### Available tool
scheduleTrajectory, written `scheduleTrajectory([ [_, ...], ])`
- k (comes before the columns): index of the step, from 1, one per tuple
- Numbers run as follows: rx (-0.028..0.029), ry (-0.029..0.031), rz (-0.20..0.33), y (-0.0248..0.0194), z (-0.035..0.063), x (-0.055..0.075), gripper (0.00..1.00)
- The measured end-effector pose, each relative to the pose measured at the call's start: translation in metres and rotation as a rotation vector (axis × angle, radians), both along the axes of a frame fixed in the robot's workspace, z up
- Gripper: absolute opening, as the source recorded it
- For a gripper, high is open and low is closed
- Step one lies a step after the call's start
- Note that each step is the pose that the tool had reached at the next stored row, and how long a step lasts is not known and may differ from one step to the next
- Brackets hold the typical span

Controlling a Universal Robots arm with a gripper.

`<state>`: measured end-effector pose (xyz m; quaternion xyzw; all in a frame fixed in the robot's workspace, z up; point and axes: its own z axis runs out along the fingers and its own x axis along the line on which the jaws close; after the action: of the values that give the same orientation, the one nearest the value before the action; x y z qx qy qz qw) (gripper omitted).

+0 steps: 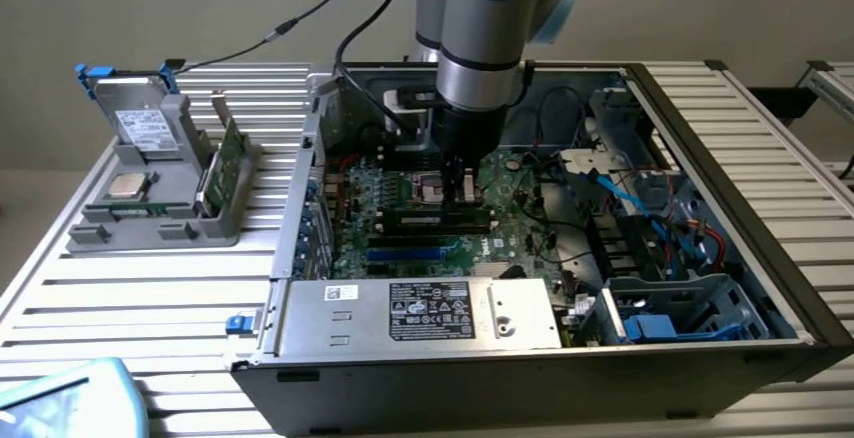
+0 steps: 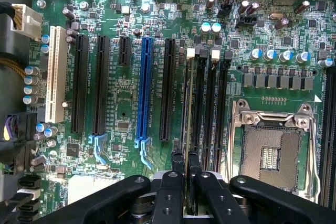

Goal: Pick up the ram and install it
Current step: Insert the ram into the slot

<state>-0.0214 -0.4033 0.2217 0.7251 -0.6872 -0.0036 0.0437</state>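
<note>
Standing edge-on over the black memory slots (image 2: 219, 108), the ram (image 2: 186, 98) is seen gripped between the narrowly set fingers of the claw (image 2: 185, 163).

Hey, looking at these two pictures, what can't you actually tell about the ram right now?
- What is printed on the ram: wrist view sees it edge-on.
- Its near end: wrist view, the gripper covers it.
- Whether it is fully seated: exterior view, the arm stands in front.

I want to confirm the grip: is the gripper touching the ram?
Touching. The wrist view shows the gripper clamped on the ram, both fingers flush against its faces.
</note>
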Motion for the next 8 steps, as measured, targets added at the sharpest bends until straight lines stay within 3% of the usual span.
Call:
scheduleTrajectory([
  [8, 0.0, 0.0, 0.0, 0.0, -0.0015, 0.0, 0.14],
])
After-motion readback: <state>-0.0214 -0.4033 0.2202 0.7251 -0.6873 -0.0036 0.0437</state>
